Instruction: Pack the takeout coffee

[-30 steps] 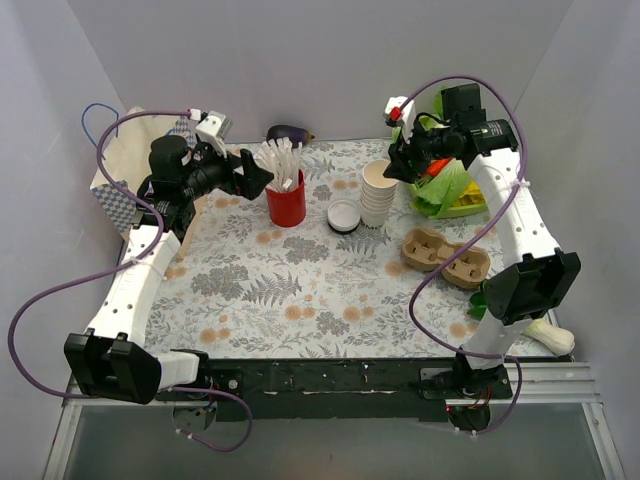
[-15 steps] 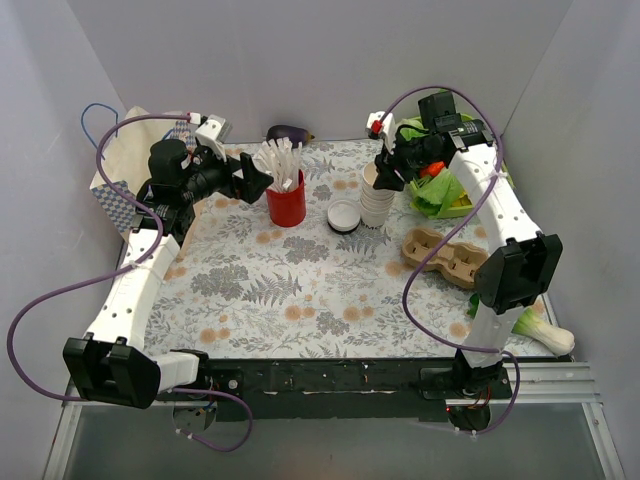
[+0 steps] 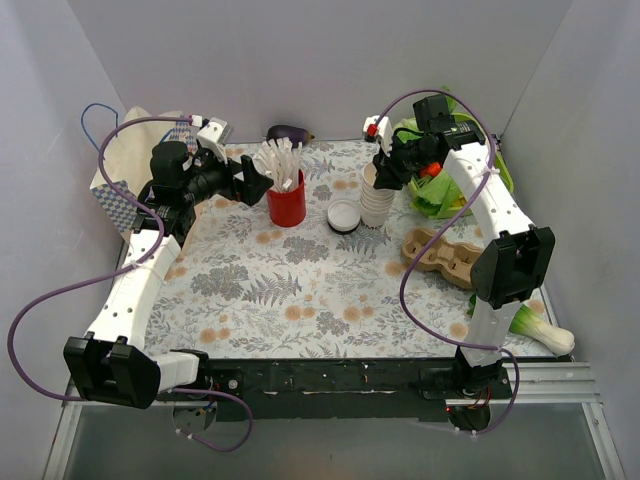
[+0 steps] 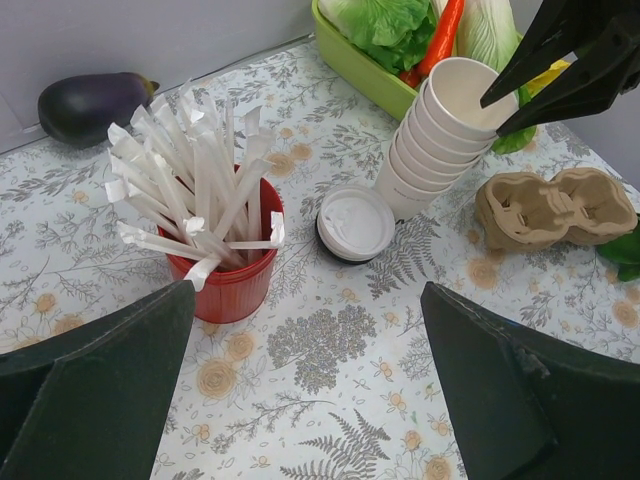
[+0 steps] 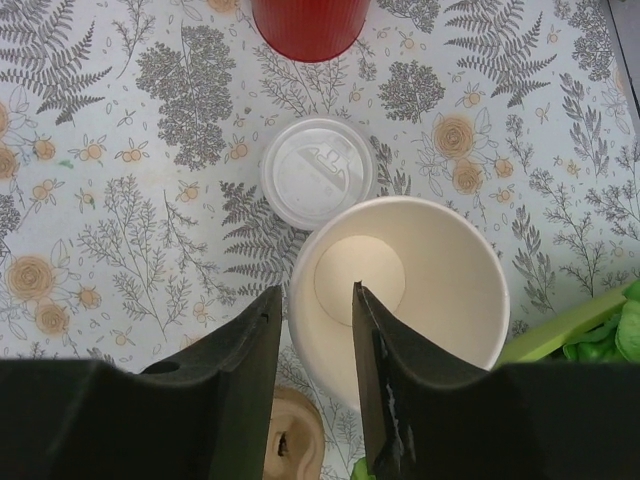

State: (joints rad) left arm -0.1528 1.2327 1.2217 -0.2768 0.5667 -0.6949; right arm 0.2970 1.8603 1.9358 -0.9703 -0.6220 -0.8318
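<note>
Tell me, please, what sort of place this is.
Probably a mock café counter in a robot test cell: stacked paper cups, a red cup of sticks and a cardboard carrier.

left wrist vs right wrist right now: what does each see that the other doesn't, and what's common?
Only left wrist: the eggplant, the white sticks in the red cup, and the right gripper seen from outside at the cup stack rim.
Only right wrist: straight down to the top cup floor, one finger inside the rim, one outside, not closed.
Both: cup stack, white lid beside it, red cup, floral tablecloth, part of the cardboard carrier.
</note>
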